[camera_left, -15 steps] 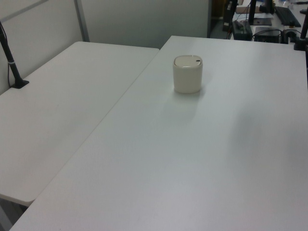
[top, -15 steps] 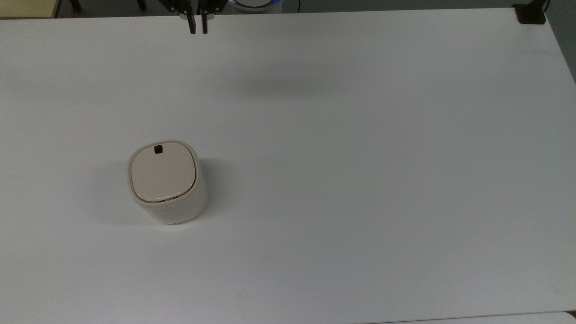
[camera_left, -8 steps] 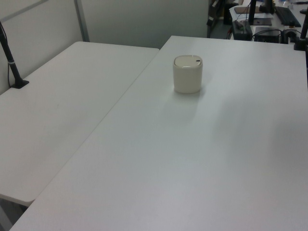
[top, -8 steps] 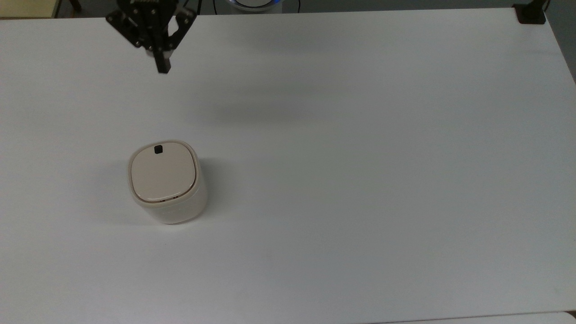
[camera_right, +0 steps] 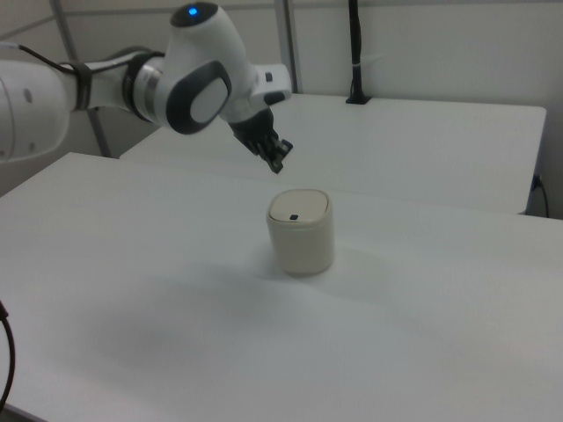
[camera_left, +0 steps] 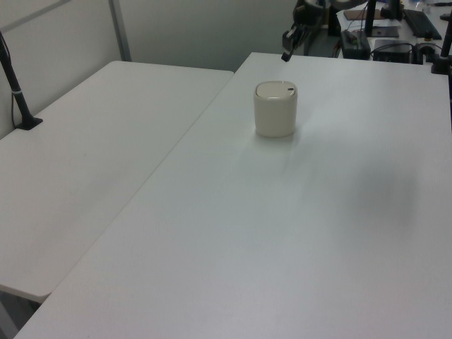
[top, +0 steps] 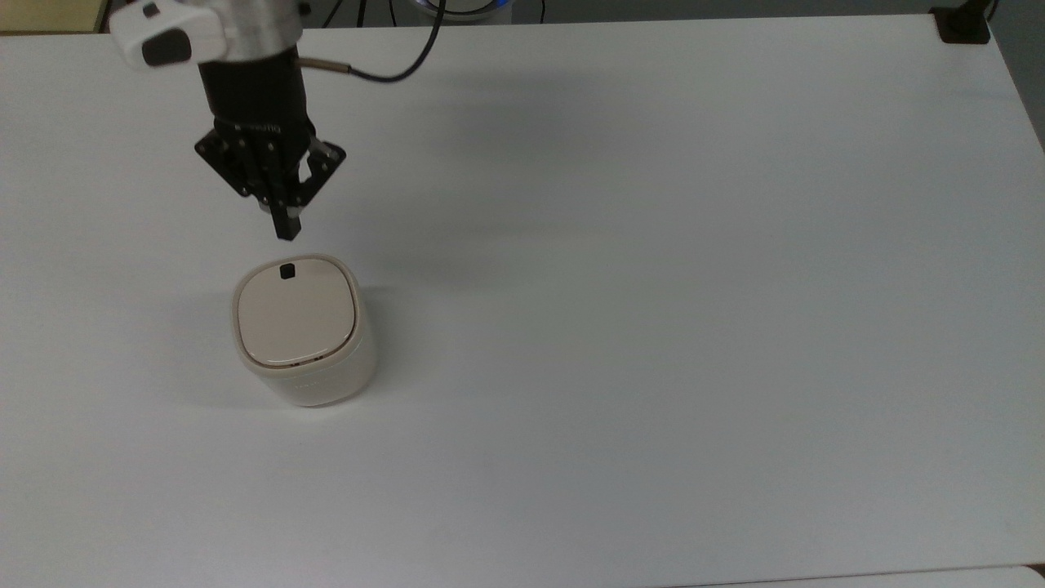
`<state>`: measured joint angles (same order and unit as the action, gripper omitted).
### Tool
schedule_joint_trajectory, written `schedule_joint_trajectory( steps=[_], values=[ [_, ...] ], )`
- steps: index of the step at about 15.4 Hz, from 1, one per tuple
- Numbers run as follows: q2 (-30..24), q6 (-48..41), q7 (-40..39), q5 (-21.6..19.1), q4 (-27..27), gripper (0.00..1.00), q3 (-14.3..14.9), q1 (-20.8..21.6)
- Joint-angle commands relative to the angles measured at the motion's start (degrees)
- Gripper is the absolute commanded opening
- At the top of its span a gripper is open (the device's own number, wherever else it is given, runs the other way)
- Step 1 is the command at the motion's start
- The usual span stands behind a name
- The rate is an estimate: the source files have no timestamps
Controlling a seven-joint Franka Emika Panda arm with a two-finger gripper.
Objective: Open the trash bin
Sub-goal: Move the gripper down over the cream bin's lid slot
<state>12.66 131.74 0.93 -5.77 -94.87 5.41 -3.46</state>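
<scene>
Top view. The claw (top: 286, 233) has travelled from the desk's far edge, where it stood half a second ago, to a point just short of the trash bin (top: 304, 331); its tip now lies close above the small black button (top: 286, 271) in the picture. Its fingers are pressed together into one narrow tip and hold nothing. The bin stands where it was, on the top view's left half of the desk (top: 653, 327), lid (top: 295, 314) flat and closed.

Left view. The claw (camera_left: 286, 56) has newly entered at the top, hanging above and beyond the trash bin (camera_left: 275, 109), clear of it. The bin has not shifted.

Right view. The arm (camera_right: 141, 83) reaches in from the right view's left; the claw (camera_right: 278, 163) hovers above the trash bin (camera_right: 301, 231), apart from the lid (camera_right: 298, 207).

Meaning for the task. The approach appears nearly complete; the closed tip suits a press on the button, which has not yet begun.
</scene>
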Motion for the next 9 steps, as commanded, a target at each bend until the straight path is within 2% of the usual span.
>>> schedule_joint_trajectory(
  steps=[1, 9],
  values=[
    [2.54, 3.77, 0.92, -0.21, -0.85, 0.00, 1.18, 0.21],
    [3.16, 6.07, 0.13, 0.41, -4.89, 0.00, 1.45, -1.11]
  ],
)
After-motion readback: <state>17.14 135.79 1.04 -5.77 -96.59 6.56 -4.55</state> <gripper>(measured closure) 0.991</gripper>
